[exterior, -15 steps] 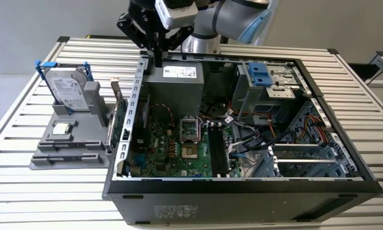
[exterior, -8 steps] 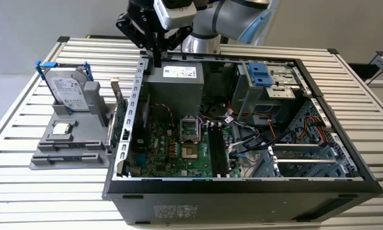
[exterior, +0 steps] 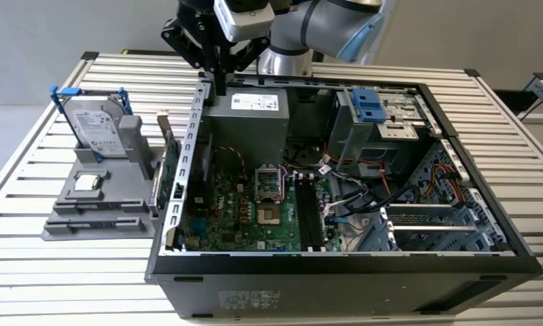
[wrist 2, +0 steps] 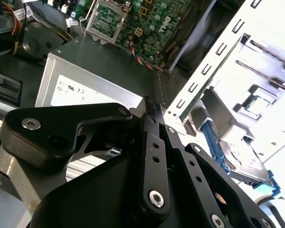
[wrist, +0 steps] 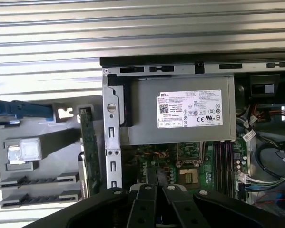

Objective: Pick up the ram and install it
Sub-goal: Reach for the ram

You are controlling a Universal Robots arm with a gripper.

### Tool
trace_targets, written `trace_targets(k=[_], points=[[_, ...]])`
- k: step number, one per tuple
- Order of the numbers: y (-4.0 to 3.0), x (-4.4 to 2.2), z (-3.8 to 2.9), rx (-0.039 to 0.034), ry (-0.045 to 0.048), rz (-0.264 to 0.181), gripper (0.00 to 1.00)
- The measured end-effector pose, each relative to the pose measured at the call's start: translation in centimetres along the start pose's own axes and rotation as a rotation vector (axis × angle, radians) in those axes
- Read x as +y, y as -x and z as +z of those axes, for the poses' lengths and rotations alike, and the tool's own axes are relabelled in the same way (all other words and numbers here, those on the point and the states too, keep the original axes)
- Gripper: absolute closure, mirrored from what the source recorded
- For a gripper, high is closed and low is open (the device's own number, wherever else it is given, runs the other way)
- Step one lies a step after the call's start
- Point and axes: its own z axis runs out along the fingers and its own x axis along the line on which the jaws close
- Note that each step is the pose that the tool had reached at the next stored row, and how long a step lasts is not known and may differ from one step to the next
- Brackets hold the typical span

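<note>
Ram: cannot tell where it sits. The two long slots at the front of the grey plastic fixture (exterior: pixel 99 204) show as dark lines, edge-on. The black memory slots (exterior: pixel 305 210) on the green motherboard (exterior: pixel 239 217) are too small to tell whether a stick is seated in them.

End effector (exterior: pixel 220 87) clenched, black fingers (wrist 2: pixel 152 142) pressed flat together. It hangs above the back corner of the open case (exterior: pixel 344 272) on the exterior view's left, over the edge of the grey metal power supply (exterior: pixel 253 125). Open air all round it, well apart from the fixture.

Edges and room:
- The perforated steel case wall (wrist: pixel 112 142) runs between the fixture and the motherboard.
- A green expansion card (exterior: pixel 171 180) stands upright just outside that wall.
- The memory slots lie between the CPU socket (exterior: pixel 268 183) and a tangle of cables (exterior: pixel 362 197); the cables are close on the exterior view's right.
- A metal drive cage with blue plastic tabs (exterior: pixel 376 109) fills the far corner.

Fixture also holds an upright hard drive (exterior: pixel 99 129) with a blue-ended frame. Bench (exterior: pixel 72 272) is pale slatted metal with long ridges.
</note>
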Motion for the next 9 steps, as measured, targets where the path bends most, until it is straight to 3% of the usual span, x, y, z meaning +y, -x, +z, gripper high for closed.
trace_targets(k=[9], points=[[-0.32, -0.03, 0.01, 0.0001, 0.0001, -0.001, 1.0]])
